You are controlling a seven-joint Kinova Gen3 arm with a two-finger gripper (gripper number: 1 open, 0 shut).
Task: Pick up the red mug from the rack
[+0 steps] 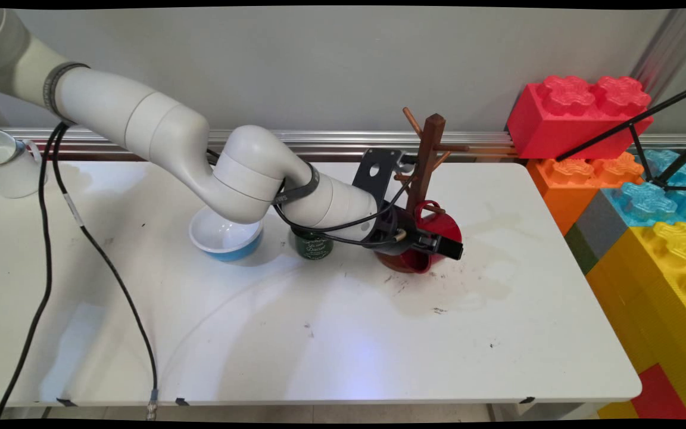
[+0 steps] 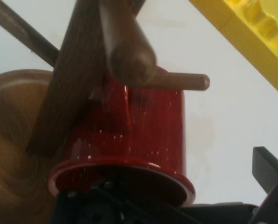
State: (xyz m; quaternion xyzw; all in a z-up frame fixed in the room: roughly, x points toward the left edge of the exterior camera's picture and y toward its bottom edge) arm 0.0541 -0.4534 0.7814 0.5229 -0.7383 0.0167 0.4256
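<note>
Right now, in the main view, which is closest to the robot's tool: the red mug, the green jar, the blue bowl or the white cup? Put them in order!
1. Red mug, at the tool.
2. Green jar, just left.
3. Blue bowl, farther left.
4. White cup, far left edge.

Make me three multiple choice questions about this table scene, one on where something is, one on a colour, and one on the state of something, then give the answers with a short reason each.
1. Where is the red mug?
A. in the bowl
B. at the wooden mug tree
C. on the toy bricks

2. What colour is the outside of the bowl?
A. blue
B. yellow
C. black

3. How does the mug lie?
A. upright on the table
B. tipped, rim toward the gripper
C. upside down on the table

Answers: B, it sits against the tree's post and pegs; A, blue shows below the white inside; B, the hand view faces its rim.
</note>
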